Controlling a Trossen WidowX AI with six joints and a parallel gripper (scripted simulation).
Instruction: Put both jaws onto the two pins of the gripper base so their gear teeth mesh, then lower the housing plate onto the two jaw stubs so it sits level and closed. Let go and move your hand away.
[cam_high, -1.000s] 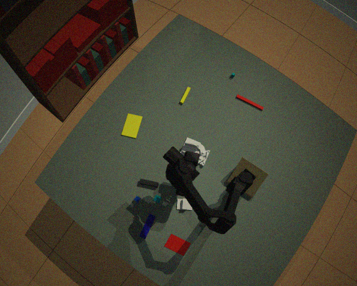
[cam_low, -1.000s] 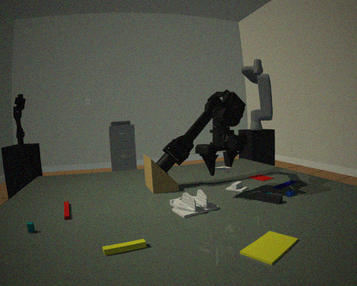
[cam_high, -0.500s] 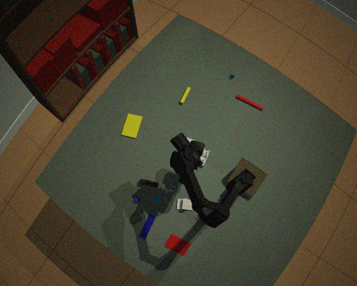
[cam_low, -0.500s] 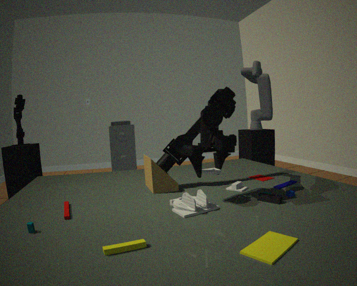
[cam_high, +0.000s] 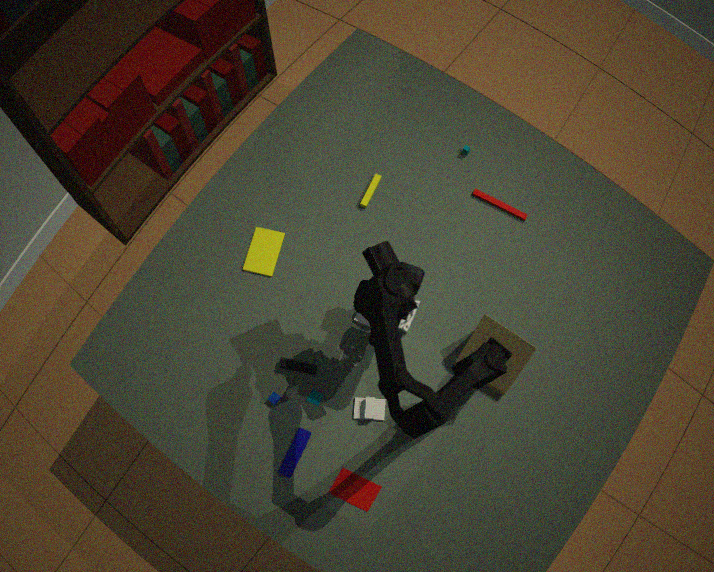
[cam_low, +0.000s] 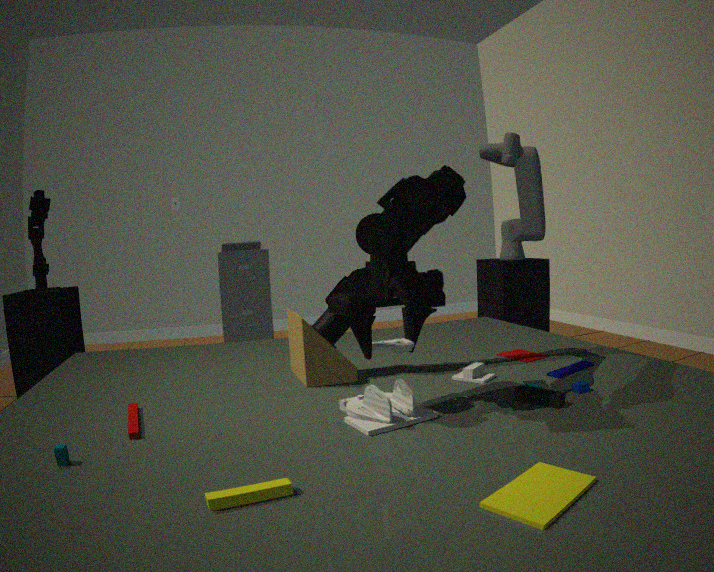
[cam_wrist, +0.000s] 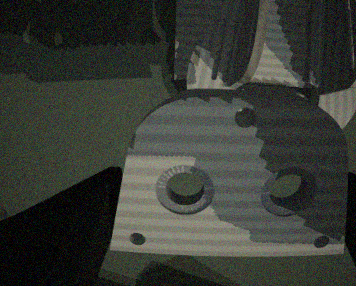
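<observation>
My gripper (cam_low: 390, 351) is shut on the white housing plate (cam_low: 395, 343) (cam_wrist: 165, 230), gripping it by its two side edges. The plate has a rounded far edge, two large ringed holes and small holes, and hangs roughly level in the air. The white gripper base (cam_high: 410, 316) (cam_low: 372, 427) lies on the mat, partly under my arm in the top view. Two white jaws (cam_low: 377, 406) stand side by side on it as ridged fins. In the wrist view the base and jaws are partly in shadow just beyond the plate. Pins and gear teeth are too small or hidden to judge.
A white part with a raised block (cam_high: 374, 408) (cam_low: 473, 374) lies near the base. A dark block (cam_high: 297, 365), a blue cube (cam_high: 273, 398) and a blue strip (cam_high: 295, 452) lie farther off. A wooden wedge (cam_low: 321, 360) is at my arm's foot. A yellow bar (cam_low: 250, 494) lies on the other side.
</observation>
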